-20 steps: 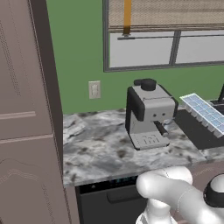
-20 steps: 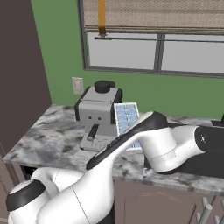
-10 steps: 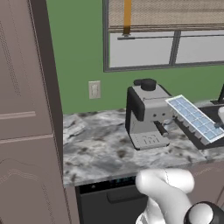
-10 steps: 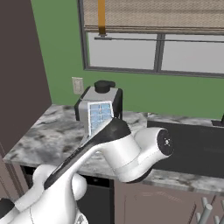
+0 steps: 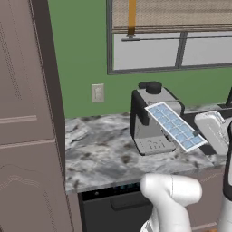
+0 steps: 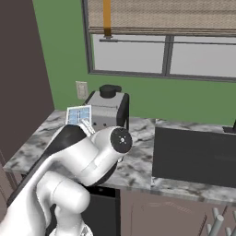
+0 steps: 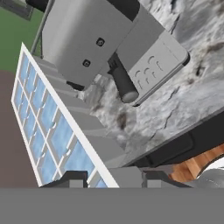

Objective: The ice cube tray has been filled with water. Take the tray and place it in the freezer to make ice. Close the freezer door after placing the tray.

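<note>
The ice cube tray (image 5: 174,124) is a thin white tray with a grid of pale blue cells of water (image 7: 48,114). It hangs tilted in the air in front of the grey coffee machine (image 5: 152,118). My gripper (image 5: 198,134) is shut on its right end. In the hand view the tray (image 7: 52,127) runs up and to the left from between my fingertips (image 7: 72,178). In the right base view the tray (image 6: 79,114) peeks out above my white arm. The freezer and the freezer door are out of view.
The coffee machine (image 6: 108,108) stands on a marbled counter (image 5: 99,154) under a window. A tall brown wooden cabinet (image 5: 27,127) closes off the left side. A black sink (image 6: 193,154) lies in the counter to the right. A dark dishwasher front (image 5: 113,204) sits below.
My arm has swung left, carrying the tray from the right edge of the counter to in front of the coffee machine. The grip has not changed.
</note>
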Available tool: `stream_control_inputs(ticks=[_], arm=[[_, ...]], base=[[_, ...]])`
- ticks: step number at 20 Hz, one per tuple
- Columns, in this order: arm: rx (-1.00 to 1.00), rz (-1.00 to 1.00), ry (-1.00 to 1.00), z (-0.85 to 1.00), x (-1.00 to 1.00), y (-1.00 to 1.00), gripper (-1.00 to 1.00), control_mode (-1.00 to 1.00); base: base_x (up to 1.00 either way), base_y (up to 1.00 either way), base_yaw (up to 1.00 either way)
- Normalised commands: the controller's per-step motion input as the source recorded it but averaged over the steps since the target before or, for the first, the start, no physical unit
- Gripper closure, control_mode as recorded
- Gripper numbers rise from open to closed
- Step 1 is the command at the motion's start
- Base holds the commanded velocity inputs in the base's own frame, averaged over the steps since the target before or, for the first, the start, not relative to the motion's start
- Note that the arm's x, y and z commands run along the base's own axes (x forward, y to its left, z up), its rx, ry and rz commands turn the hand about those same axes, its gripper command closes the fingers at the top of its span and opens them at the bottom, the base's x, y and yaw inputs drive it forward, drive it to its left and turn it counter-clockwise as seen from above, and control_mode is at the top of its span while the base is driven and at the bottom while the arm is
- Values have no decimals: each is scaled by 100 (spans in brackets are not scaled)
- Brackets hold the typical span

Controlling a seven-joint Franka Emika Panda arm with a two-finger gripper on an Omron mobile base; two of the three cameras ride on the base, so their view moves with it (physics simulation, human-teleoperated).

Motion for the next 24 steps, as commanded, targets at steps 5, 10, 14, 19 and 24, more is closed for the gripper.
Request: stream_control_inputs(ticks=[5, 10, 14, 19, 24], arm=[[-3, 0, 2, 0, 0, 26, 100, -100], [0, 0, 0, 0, 9, 0, 100, -100], [0, 0, 0, 0, -1, 0, 100, 100], [0, 0, 0, 0, 0, 0, 100, 100], [0, 0, 0, 0, 0, 0, 100, 100]], base=[[0, 0, 0], [0, 0, 0], [-4, 0, 0], [-41, -5, -3], [-60, -17, -11]])
